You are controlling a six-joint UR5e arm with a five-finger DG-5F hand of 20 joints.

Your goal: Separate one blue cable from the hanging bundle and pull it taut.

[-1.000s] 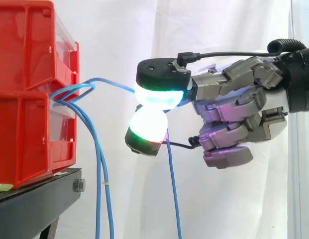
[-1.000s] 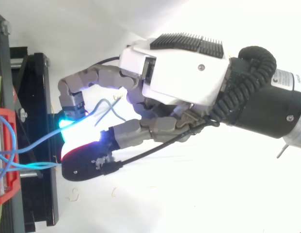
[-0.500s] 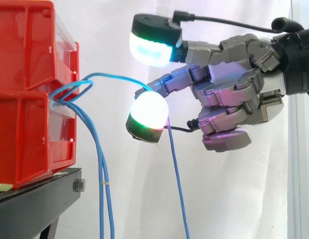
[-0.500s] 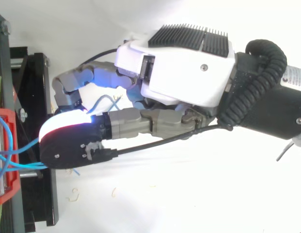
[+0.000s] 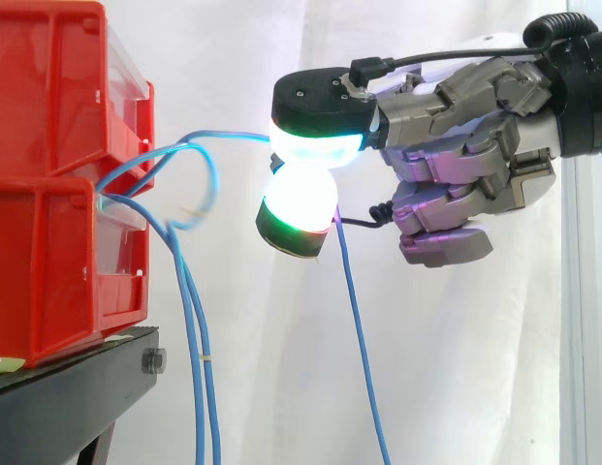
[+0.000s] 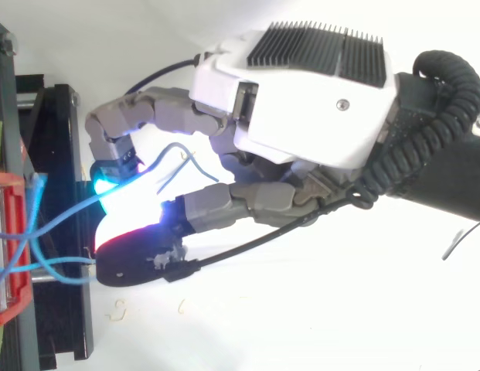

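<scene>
One blue cable runs almost level from the red bins to my hand, which comes in from the right. Two glowing fingertips pinch it between them, one pad above the other. Past the pinch its free end hangs down. The rest of the blue bundle loops out of the bin front and hangs straight down beside the stand. From above, the hand reaches left and the held cable slants back to the bins.
The red bins are stacked on a black stand at the left, with a white curtain behind. A loose loop of blue cable bulges out between the bins and my fingertips.
The upper finger, lifted off half a second ago, has come back down onto the cable. The hand now sits a little higher, and the held cable runs straighter.
</scene>
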